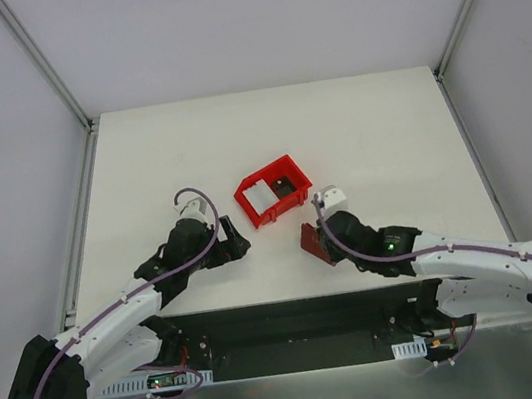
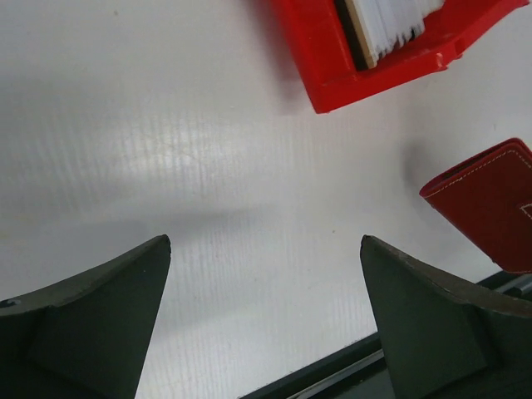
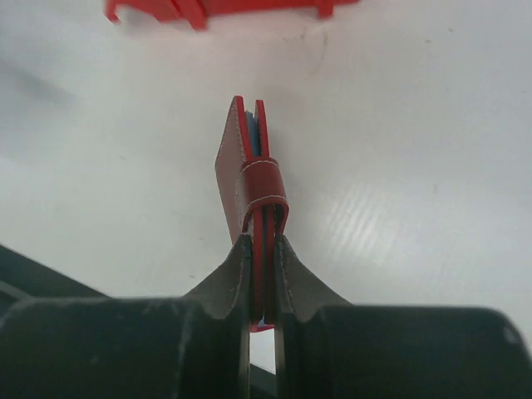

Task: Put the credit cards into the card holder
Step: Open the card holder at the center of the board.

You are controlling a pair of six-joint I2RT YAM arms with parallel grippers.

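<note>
Right wrist view is showing the right gripper [image 3: 262, 249] pinching the small dark-red stitched leather card holder [image 3: 237, 170] by its near edge. The jaws are squeezed down to the thickness of the folded case, so the holder is standing on edge with its mouth pointing away from the fingers, toward the bright red open-fronted plastic bin [image 3: 208, 8]. This grip seems meant only to shift the holder before letting go and gripping it anew. A snap tab is looping over the leaves and a thin bluish sliver is showing between them; whether that is a card already seated I cannot tell, nor whether the holder's far edge is touching the white table [image 1: 138, 159]. From above, the holder is sitting just in front of the bin, close to the table's near edge. The stack of pale white thin plastic credit cards [image 2: 391, 21] is lying inside the bin. The left gripper [image 2: 266, 241] is hovering low over bare table just beside the bin, its fingers spread wide and gripping nothing. It looks ready to fetch a card, though the closed tab may be blocking the slot.
</note>
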